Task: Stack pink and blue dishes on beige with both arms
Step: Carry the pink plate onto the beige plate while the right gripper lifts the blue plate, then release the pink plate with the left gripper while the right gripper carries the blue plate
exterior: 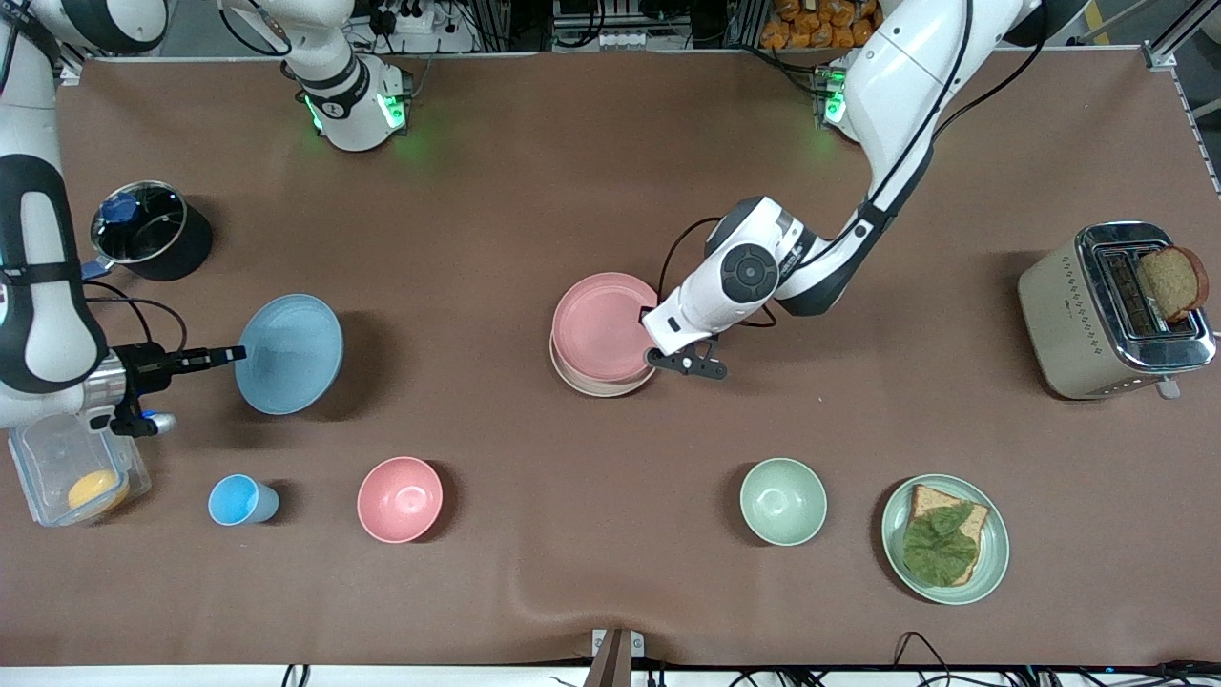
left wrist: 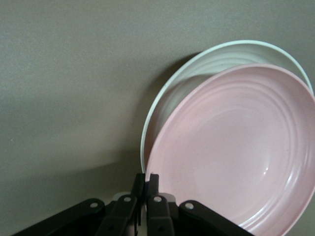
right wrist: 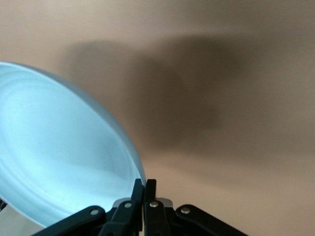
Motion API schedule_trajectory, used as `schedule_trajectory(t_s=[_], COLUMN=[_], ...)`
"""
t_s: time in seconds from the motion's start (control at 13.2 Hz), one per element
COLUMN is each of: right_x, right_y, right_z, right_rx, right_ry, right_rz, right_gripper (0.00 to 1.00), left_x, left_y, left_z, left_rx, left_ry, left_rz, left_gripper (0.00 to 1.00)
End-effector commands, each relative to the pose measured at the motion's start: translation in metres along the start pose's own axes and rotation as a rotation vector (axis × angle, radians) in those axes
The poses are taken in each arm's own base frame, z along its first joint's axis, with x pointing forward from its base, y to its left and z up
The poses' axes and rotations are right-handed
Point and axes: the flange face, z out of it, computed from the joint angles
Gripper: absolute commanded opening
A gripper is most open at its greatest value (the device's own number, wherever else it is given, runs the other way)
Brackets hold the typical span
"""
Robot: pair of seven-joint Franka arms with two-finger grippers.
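Near the middle of the bench (exterior: 534, 172), the left hand (exterior: 651, 358) pinches the rim of the pink plate (exterior: 604, 324), held tilted over the beige plate (exterior: 596, 382), apparently to lower it squarely on. Toward the right arm's end, the right hand (exterior: 237, 354) grips the blue plate (exterior: 289, 353) by its edge, lifted and tilted, probably waiting its turn. A clear tub (exterior: 38, 477) at that end's edge holds something orange (exterior: 97, 490).
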Motion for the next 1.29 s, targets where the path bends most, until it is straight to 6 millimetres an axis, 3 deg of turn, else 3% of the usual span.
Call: schedule_trajectory(t_s=[0.0,0.23,0.38,0.68,0.76,0.84,0.99,1.14,1.22], right_x=[-0.004,-0.009,-0.008,-0.01,-0.009,-0.008,-0.012,-0.017,-0.016], right_y=[-0.057,-0.133,-0.178,-0.219,-0.23,-0.237,-0.238,-0.258,-0.265], right_z=[-0.013,-0.016,-0.007,0.005,0.014,0.023,0.035,0.051,0.056], right_rx=[0.019,-0.011,-0.015,-0.029,-0.033,-0.035,-0.037,-0.055,-0.055], right_ry=[-0.014,-0.02,-0.026,-0.035,-0.04,-0.042,-0.019,-0.009,-0.001], right_rz=[0.075,0.192,0.26,0.335,0.355,0.367,0.375,0.361,0.389], right_gripper=[0.0,0.0,0.0,0.0,0.0,0.0,0.0,0.0,0.0], left_x=[0.009,0.017,0.021,0.024,0.024,0.024,0.032,0.032,0.032], left_y=[0.003,0.004,0.004,0.003,0.003,0.003,-0.009,-0.015,-0.029], left_z=[0.001,0.003,0.004,0.006,0.006,0.004,-0.022,-0.086,-0.125], left_rx=[0.005,-0.005,-0.011,-0.014,-0.016,-0.014,-0.002,0.047,0.072], left_ry=[0.02,0.025,0.028,0.028,0.027,0.031,0.059,0.056,0.064], left_rz=[-0.005,-0.01,-0.012,-0.017,-0.022,-0.017,-0.029,-0.034,-0.055], left_gripper=[0.0,0.0,0.0,0.03,0.67,1.0,1.0,1.0,1.0])
